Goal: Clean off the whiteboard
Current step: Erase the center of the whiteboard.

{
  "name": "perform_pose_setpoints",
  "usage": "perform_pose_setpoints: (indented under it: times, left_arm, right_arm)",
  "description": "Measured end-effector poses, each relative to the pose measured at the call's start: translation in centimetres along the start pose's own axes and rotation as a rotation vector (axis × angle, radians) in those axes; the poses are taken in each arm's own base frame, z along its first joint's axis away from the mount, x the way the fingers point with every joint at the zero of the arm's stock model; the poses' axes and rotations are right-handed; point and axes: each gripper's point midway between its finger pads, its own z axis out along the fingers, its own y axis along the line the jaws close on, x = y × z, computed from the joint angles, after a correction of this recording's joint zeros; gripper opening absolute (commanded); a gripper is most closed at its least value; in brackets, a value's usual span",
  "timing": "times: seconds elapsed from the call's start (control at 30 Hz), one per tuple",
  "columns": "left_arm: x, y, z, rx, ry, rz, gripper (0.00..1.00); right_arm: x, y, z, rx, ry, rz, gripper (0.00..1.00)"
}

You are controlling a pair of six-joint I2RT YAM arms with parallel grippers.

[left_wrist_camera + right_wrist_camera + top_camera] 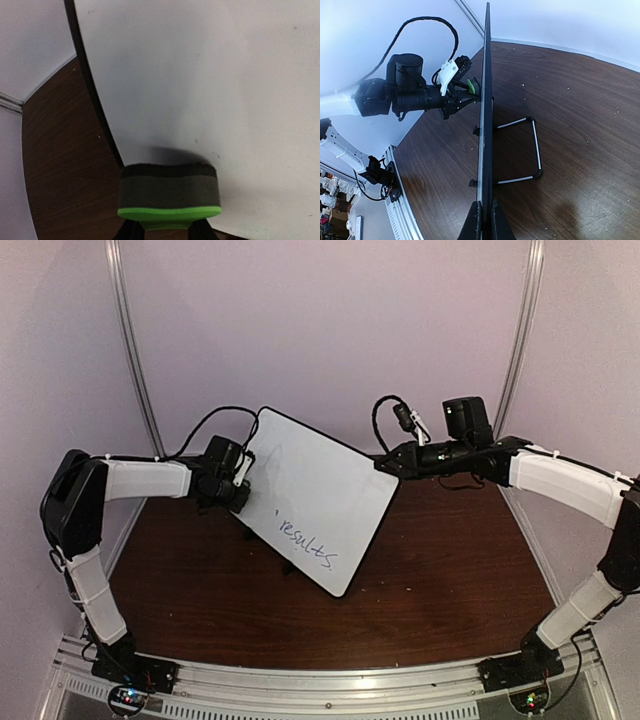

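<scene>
**DESK:** What is on your left?

**FLOOR:** Your left fingers point(131, 233) clamp a green-backed eraser point(170, 192). Its dark felt is pressed to the whiteboard point(320, 485), just inside the left frame. The risk starts there: drift a little further left and the pad rides off the frame and wipes nothing.

**DESK:** And the middle?

**FLOOR:** The board stands tilted above the brown table point(450, 570), propped from behind on a thin wire stand point(535, 150). Lean on the eraser too hard and you could tip the board back or skate it across the wood. The 1 written word, "results" point(308, 540), sits low on the face, well apart from the pad. A stroke kept high would likely miss it.

**DESK:** The right?

**FLOOR:** Your right fingers point(476, 225) are closed narrow on the board's right edge, gripping only the frame. That looks like a thin hold, and a forceful wipe could twist the board out of it.

**DESK:** How does the board itself look?

**FLOOR:** It is large, flat and white, with rounded corners and a thin black frame. Most of it is blank. The only marks are the dark handwriting near the lower edge and a small tick just above it. There is faint grey shading beside the pad, and you cannot tell from here whether it is shadow or smear.
</scene>
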Motion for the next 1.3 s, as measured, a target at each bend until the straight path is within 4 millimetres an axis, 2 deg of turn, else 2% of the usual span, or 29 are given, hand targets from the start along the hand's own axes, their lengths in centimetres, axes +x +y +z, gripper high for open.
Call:
perform_pose_setpoints:
  times: [0.1,0.2,0.43,0.7,1.03,1.3]
  left_arm:
    - [0.0,-0.8,-0.1,0.020,-0.002,0.021,0.08]
    - [-0.1,-2.5,-0.5,0.043,-0.006,0.057,0.08]
    - [1.1,-5.5,-1.4,0.088,0.016,0.115,0.08]
    - [1.5,-8.5,-3.0,0.157,0.001,0.138,0.08]
    - [0.7,-10.3,-4.3,0.275,-0.029,0.120,0.08]
    - [0.6,-11.2,-4.8,0.293,-0.038,0.130,0.08]
  right_arm:
    - [0.0,-0.1,0.0,0.006,0.000,0.003,0.00]
    - [0.1,-0.3,0.0,0.019,0.002,0.011,0.00]
    - [0.2,-0.5,0.0,0.027,0.005,0.017,0.00]
    - [0.1,-0.5,0.0,0.027,0.003,0.015,0.00]
    - [0.0,-0.5,0.1,0.026,0.003,0.013,0.00]
    - [0.0,-0.6,0.1,0.027,0.004,0.013,0.00]
